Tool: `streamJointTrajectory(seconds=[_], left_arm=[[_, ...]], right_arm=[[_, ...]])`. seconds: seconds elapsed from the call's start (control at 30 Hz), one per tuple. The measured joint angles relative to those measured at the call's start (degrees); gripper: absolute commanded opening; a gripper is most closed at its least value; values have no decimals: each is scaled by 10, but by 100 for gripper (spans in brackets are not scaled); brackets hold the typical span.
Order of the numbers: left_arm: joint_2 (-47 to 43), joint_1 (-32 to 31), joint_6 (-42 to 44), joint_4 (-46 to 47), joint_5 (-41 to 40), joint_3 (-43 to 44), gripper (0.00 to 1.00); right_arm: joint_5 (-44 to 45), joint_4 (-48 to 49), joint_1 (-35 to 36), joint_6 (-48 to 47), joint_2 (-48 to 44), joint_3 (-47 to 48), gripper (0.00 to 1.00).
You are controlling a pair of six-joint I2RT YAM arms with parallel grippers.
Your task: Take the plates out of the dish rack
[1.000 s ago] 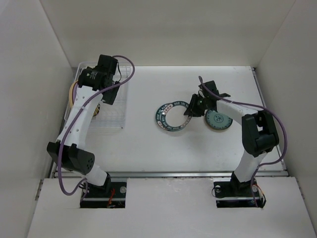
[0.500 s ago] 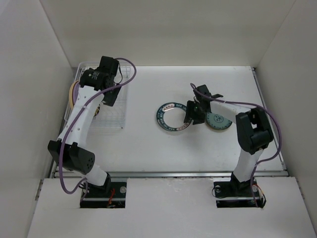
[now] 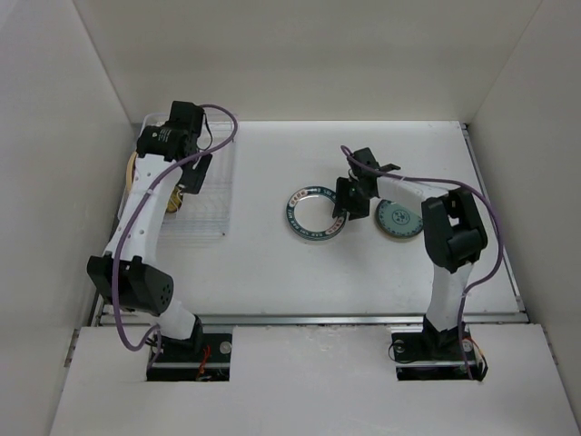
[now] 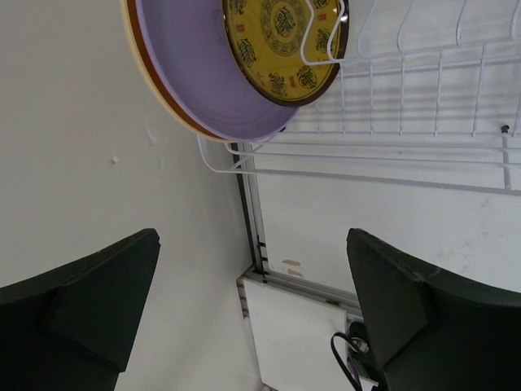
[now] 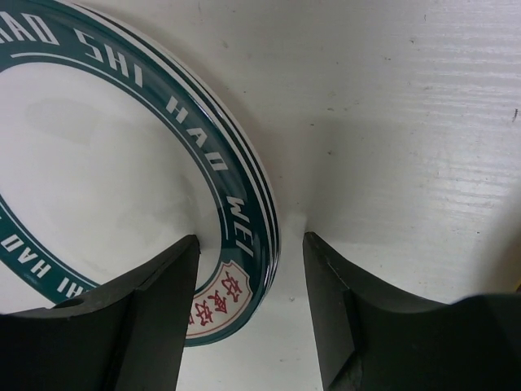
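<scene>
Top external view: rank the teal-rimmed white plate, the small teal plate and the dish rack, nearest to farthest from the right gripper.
1. Teal-rimmed white plate: its right rim sits between the right gripper's fingers.
2. Small teal plate: just to the gripper's right.
3. Dish rack: far off on the left side.

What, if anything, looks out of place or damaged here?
Nothing stands out. The teal-rimmed plate and teal plate lie flat on the table, the purple-backed plate and yellow plate stand in the dish rack; no chips show.
</scene>
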Motion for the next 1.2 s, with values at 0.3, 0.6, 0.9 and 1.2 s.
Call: streamJointTrajectory(seconds=[0.3, 0.6, 0.9, 1.2], left_arm=[[41, 48, 5, -3, 48, 32, 59], [184, 127, 2, -19, 130, 164, 46], [244, 150, 7, -32, 178, 186, 48], [274, 169, 4, -11, 160, 192, 48]], right_arm=[[43, -11, 0, -11, -41, -7, 59], [113, 7, 19, -23, -217, -8, 59], [110, 34, 24, -39, -224, -8, 59], [97, 64, 24, -49, -223, -20, 59]])
